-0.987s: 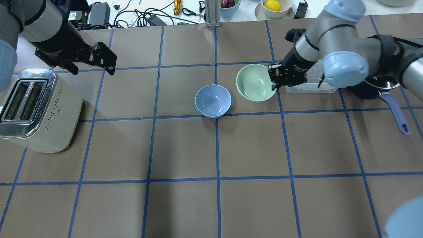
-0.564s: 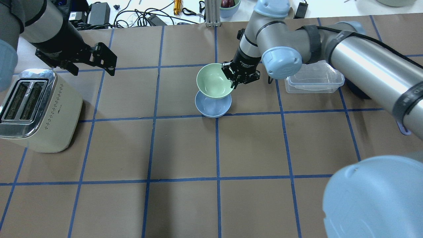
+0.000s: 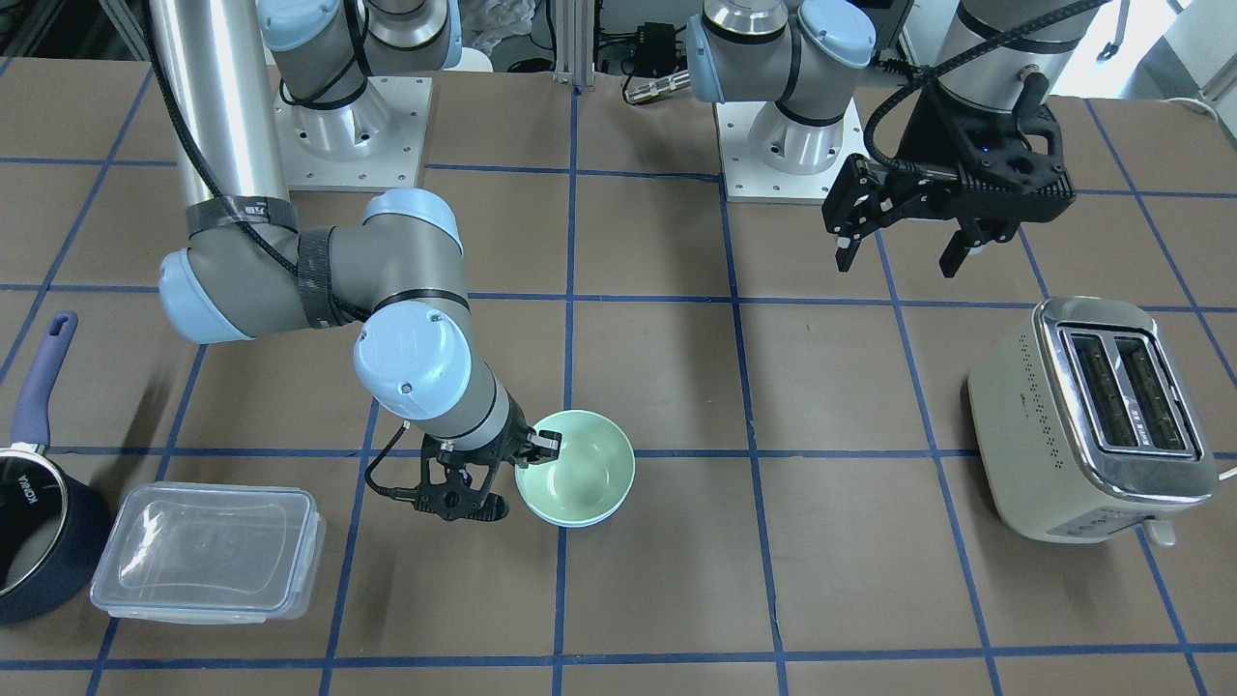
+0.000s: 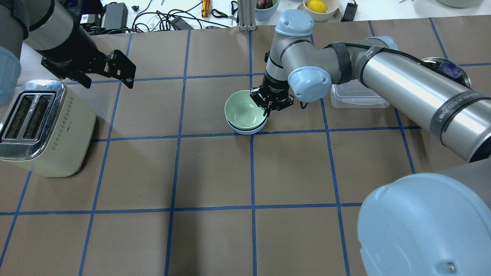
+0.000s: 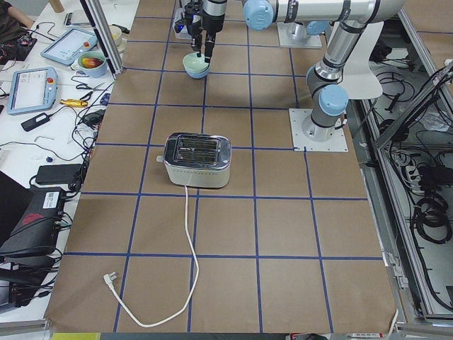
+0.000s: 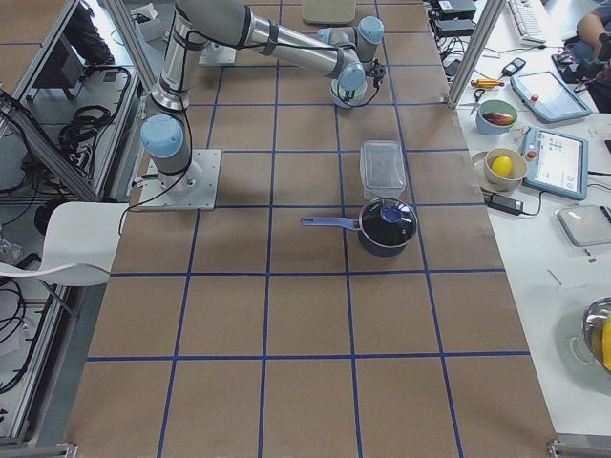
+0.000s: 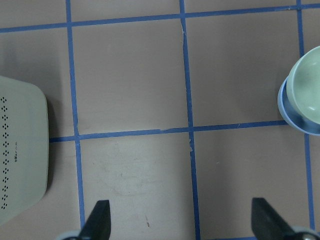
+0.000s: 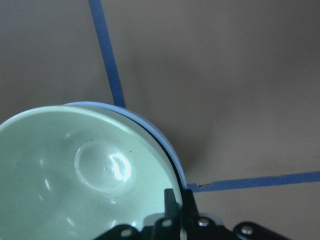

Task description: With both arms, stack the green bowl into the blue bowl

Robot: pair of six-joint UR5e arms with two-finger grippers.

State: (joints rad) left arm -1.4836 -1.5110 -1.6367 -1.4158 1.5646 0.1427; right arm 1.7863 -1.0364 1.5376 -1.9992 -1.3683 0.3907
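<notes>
Two bowls are seen nested near the middle of the desk (image 4: 215,172): the green bowl (image 4: 243,111) is seated inside the blue bowl (image 4: 245,131), of which only a thin rim is shown beneath and around it. The pair is placed just beside a crossing of blue tape lines (image 4: 252,168).

The green bowl's rim is pinched by the right end effector (image 4: 267,111) on the side nearest the right arm. In the right wrist view, one finger is set inside the green wall and the other outside it, the jaws being drawn in to a narrow gap with the rim clamped between them. The blue rim is seen directly under the grasped edge.

The left end effector (image 3: 899,261) is held above the desk, well apart from the bowls and near the toaster (image 3: 1092,416). Its fingers are spread wide, nothing is held between them, and no contact with any object is shown. In the left wrist view, the stacked bowls are caught at the right edge.
</notes>
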